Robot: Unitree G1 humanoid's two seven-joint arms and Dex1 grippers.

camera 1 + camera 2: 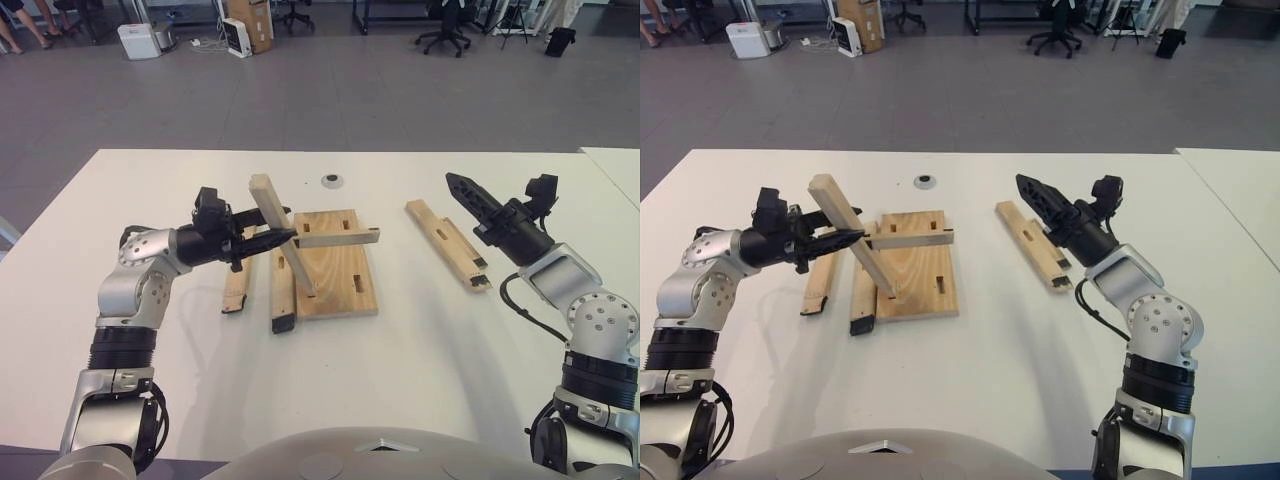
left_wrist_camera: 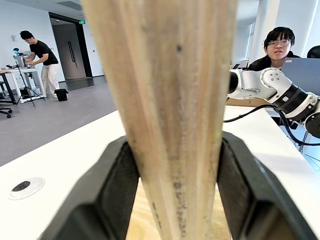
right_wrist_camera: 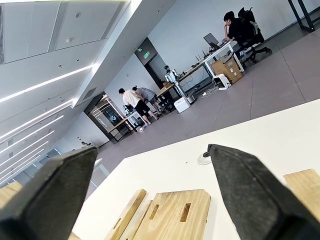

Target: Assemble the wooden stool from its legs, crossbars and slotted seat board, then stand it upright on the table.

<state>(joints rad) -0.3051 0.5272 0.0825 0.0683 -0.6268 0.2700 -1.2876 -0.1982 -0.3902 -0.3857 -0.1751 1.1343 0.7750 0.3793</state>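
a: status on the leg fit?
b: near to far. spare leg [image 1: 283, 290] and outer leg [image 1: 238, 282] lie flat on the table [image 1: 430, 380], just left of the seat board [image 1: 340, 275]. held leg [image 1: 268, 200] stands tilted, with its lower end on the board's near-left corner and its top leaning away to the left.
a: is it in the slot?
b: cannot tell. the end sits at the corner where a slot should be, but the leg itself hides the joint.
a: grip?
b: left gripper [image 1: 270, 238] is clamped on the held leg about mid-length, fingers [image 2: 100, 200] flat on its two sides. right gripper [image 1: 458, 187] is spread wide and carries nothing. it hovers near the far end of the right leg [image 1: 447, 242], well apart from the board.
a: how would you finish it?
b: my read: bring the leg upright first, then press along its own axis. pushing while it's tilted will likely jam the end or skate the board. the board looks loose on the table, so the right arm could pin its far-right edge.
a: risks?
b: crossbar [image 1: 340, 237] sticks out to the right from the left gripper's fingertips, raised well above the board. it looks to be touching the leg and could get knocked as the leg swings up, so go slow and keep the clamp square.
a: anything further back?
b: a round cable cap [image 1: 331, 180] set in the table beyond the board. it's not in the way.
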